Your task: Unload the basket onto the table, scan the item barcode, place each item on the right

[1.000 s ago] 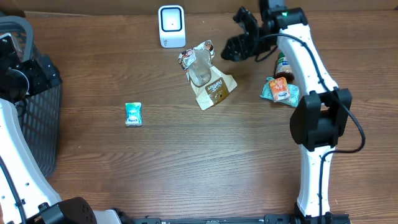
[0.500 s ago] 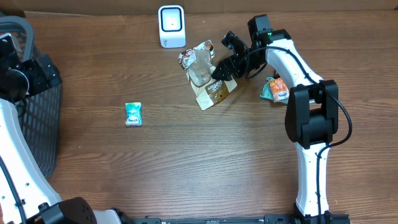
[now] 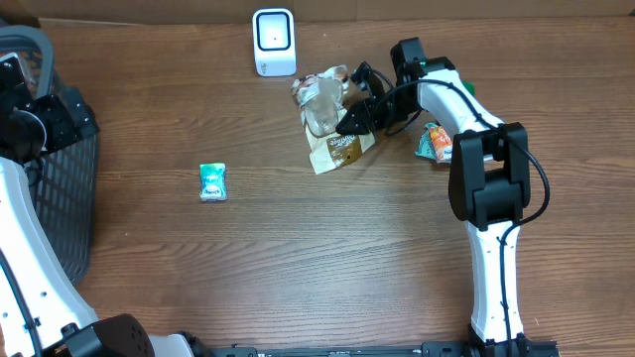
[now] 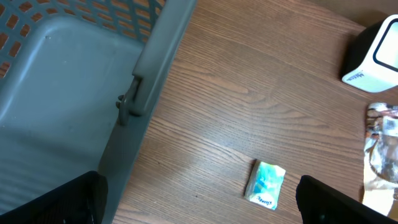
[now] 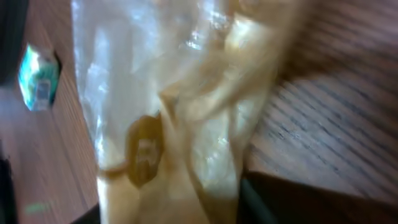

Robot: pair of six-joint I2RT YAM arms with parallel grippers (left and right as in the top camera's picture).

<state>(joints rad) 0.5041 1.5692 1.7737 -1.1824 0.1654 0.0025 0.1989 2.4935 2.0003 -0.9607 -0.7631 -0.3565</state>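
Note:
The item, a crumpled brown and clear snack bag (image 3: 327, 124), lies in the middle of the table's far half, just below and right of the white barcode scanner (image 3: 274, 42). My right gripper (image 3: 359, 111) is at the bag's right edge with its jaws closing on the film. In the right wrist view the bag (image 5: 186, 112) fills the space between the jaws, and a dark finger (image 5: 311, 202) presses against it. My left gripper (image 4: 199, 211) hangs open over the basket's right edge, holding nothing.
A small teal packet (image 3: 212, 181) lies alone left of centre and also shows as the teal packet (image 4: 266, 184) under the left wrist. Orange and teal packets (image 3: 439, 145) sit right of the bag. A dark grey mesh basket (image 3: 62, 203) fills the left edge.
My right arm came down from the far right to the bag and its jaws began closing on the bag's right edge. The bag crumpled and shifted slightly. The left arm stayed still.

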